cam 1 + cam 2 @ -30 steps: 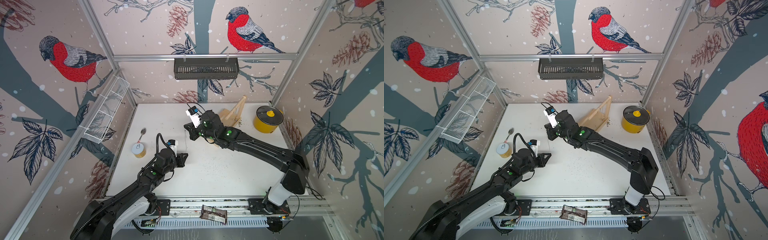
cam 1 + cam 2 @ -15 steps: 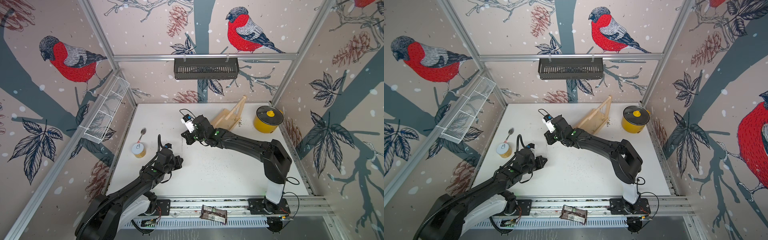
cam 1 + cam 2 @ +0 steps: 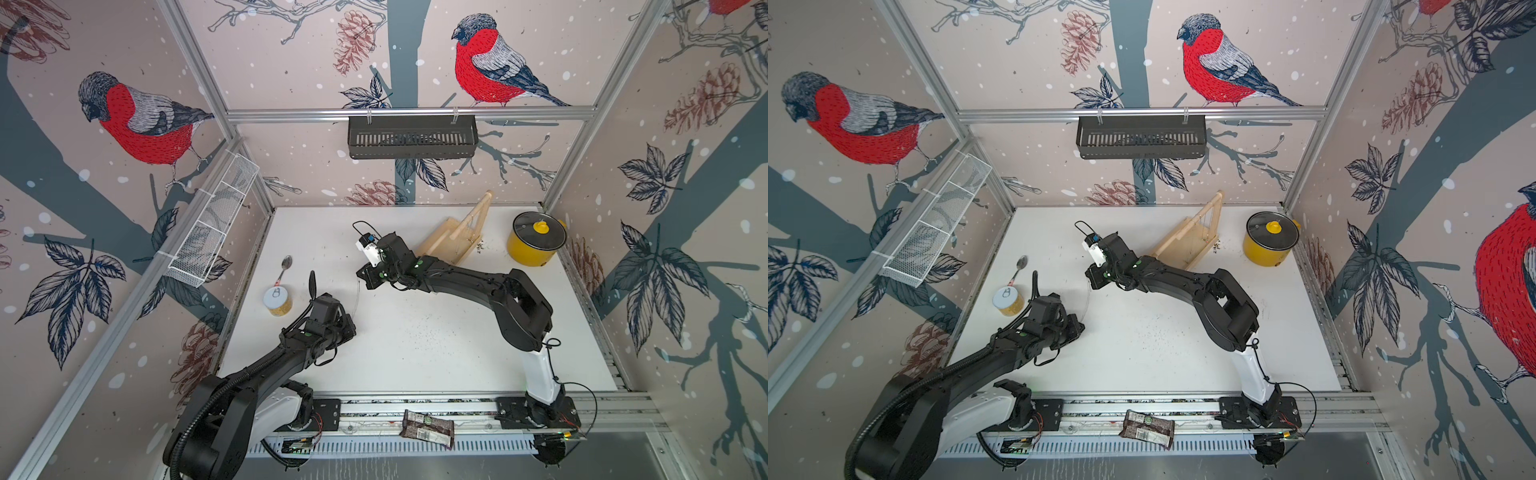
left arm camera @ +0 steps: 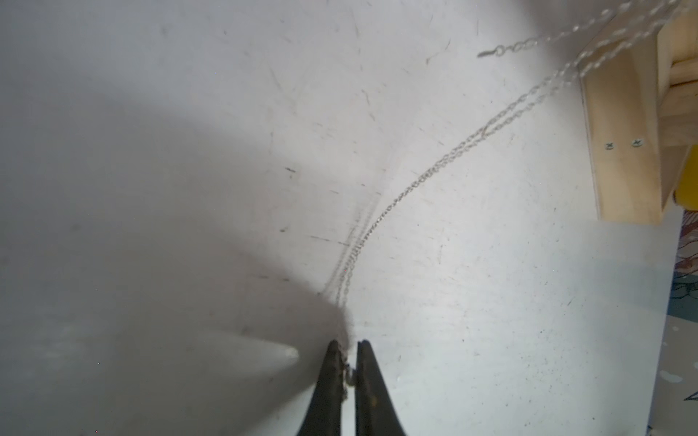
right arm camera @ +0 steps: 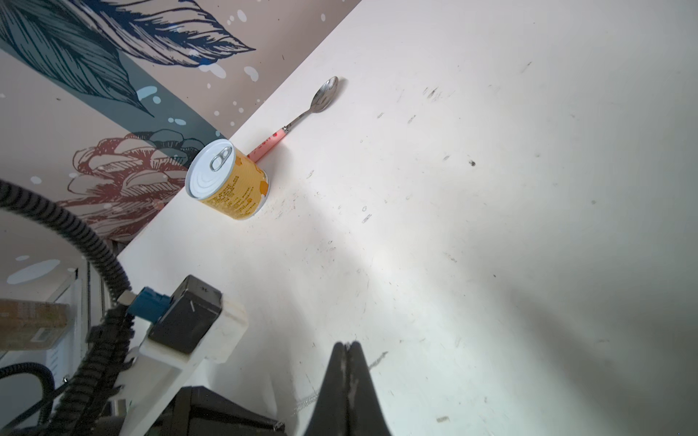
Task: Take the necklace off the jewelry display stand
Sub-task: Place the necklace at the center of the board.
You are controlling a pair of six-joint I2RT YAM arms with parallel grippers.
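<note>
The left gripper pinches the necklace near one end; the right gripper, clamped tight, seems to hold the other part. The chain sags between them, well apart from the stand: light, limp, slippery, so pinch it deep

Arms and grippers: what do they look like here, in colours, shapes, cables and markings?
The left arm and right arm are black with boxy joints, a white lowest link and small green lights. A ribbed black conduit runs along the left one. The left gripper and right gripper have slim, tapered black fingers. Each wrist carries a white camera mount with a blue plug.
</note>
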